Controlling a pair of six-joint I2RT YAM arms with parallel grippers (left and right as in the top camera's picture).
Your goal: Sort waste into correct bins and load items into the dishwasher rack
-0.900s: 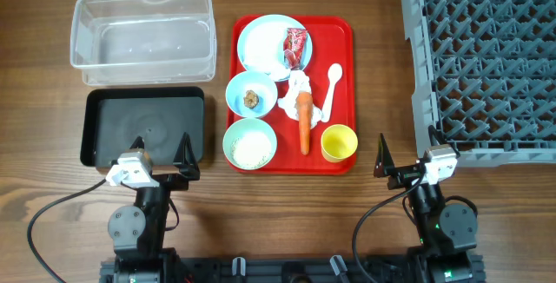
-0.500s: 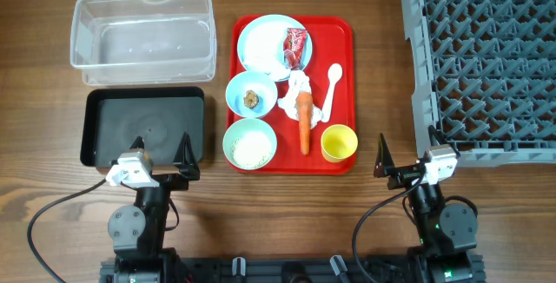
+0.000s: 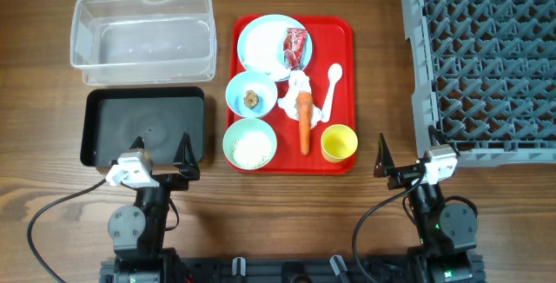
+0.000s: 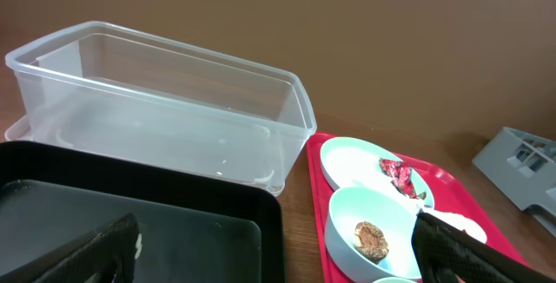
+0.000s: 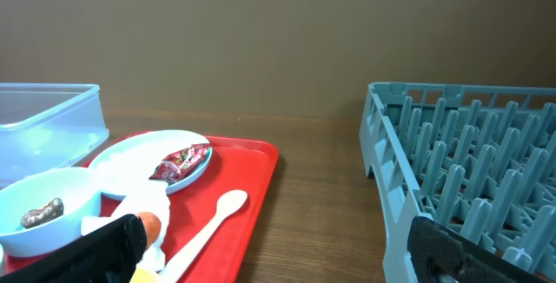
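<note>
On the red serving tray point(image 3: 343, 40) lie a light blue plate point(image 3: 259, 47) with the red wrapper point(image 3: 295, 47), a crumpled tissue point(image 3: 300, 83), the white spoon point(image 3: 333, 83), a carrot point(image 3: 304, 120) and a yellow cup point(image 3: 339, 142). There too stand a pale blue bowl point(image 3: 239, 88) holding a brown lump point(image 3: 252, 99) and a mint bowl point(image 3: 230, 135) of rice grains point(image 3: 250, 148). The clear tub point(image 3: 143, 36) and black tray point(image 3: 143, 127) sit left; the grey rack point(image 3: 482, 57) sits right. My left gripper point(image 3: 161, 154) and right gripper point(image 3: 407, 157) stand open and empty near the front edge.
From the left wrist, the black tray point(image 4: 174, 222) lies under the open left gripper point(image 4: 269, 257), with the tub point(image 4: 165, 109) behind. From the right wrist, bare wood lies between the red tray point(image 5: 261, 170) and the rack point(image 5: 469, 153), ahead of the right gripper point(image 5: 278, 261).
</note>
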